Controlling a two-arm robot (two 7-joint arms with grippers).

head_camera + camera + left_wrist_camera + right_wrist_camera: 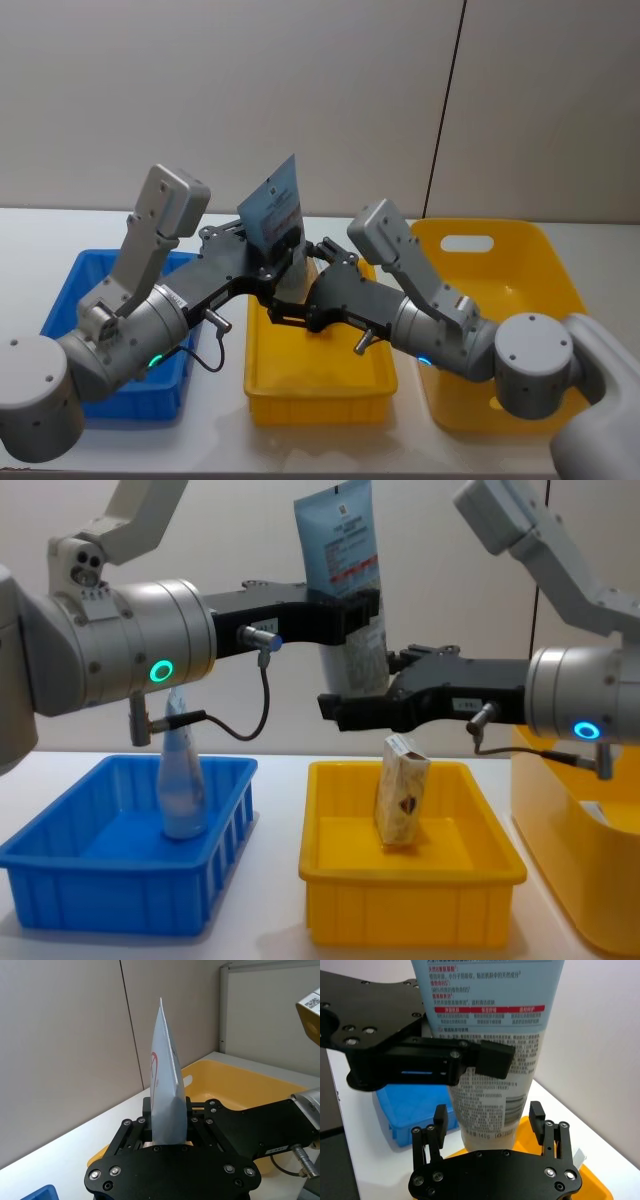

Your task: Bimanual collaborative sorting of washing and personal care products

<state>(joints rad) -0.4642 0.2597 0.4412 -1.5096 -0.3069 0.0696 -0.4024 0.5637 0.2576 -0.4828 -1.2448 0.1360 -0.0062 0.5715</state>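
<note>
Grey rounded arm casings, one green-lit and one blue-lit joint ring; black screw-studded pincer plates, thin black cables; perhaps metal connectors

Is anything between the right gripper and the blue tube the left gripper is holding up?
Nothing visible. The left gripper grips the pale-blue tube mid-body, above the small yellow bin. The right gripper sits open around the tube's lower end, fingers apart on either side, with only air between them and the tube.

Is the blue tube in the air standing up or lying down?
Standing up, slightly tilted. The left pincer is shut on the pale-blue tube, crimped end on top, above the yellow bin.
</note>
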